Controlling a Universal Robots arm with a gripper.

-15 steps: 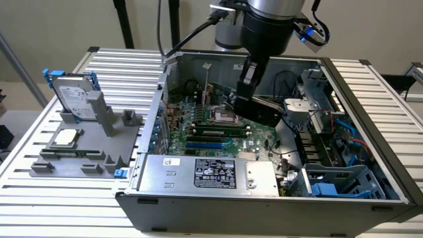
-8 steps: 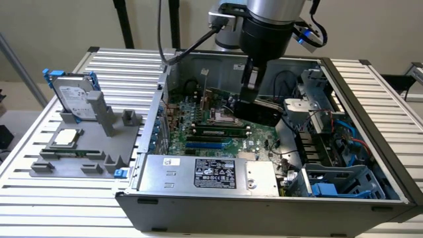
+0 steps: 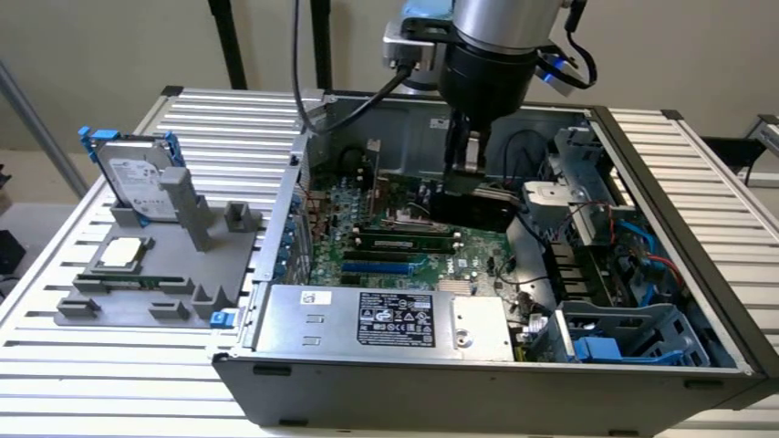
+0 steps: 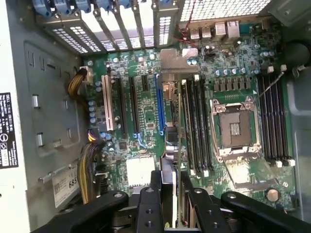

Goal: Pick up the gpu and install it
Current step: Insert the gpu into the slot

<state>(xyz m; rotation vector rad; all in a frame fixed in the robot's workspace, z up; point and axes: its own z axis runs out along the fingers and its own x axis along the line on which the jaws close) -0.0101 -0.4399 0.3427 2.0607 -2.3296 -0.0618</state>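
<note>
Green-boarded gpu (image 4: 173, 145), edge-on over the motherboard (image 4: 146, 109), pinched across its flat faces by the gripper (image 4: 171, 187); probably light, stiff, fragile, best held there.

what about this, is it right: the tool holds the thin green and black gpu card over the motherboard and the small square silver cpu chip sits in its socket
No. The small square silver cpu chip lies on the grey holder outside the grey metal case, per the exterior view. The tool does hold the thin green and black gpu card over the green motherboard.
</note>
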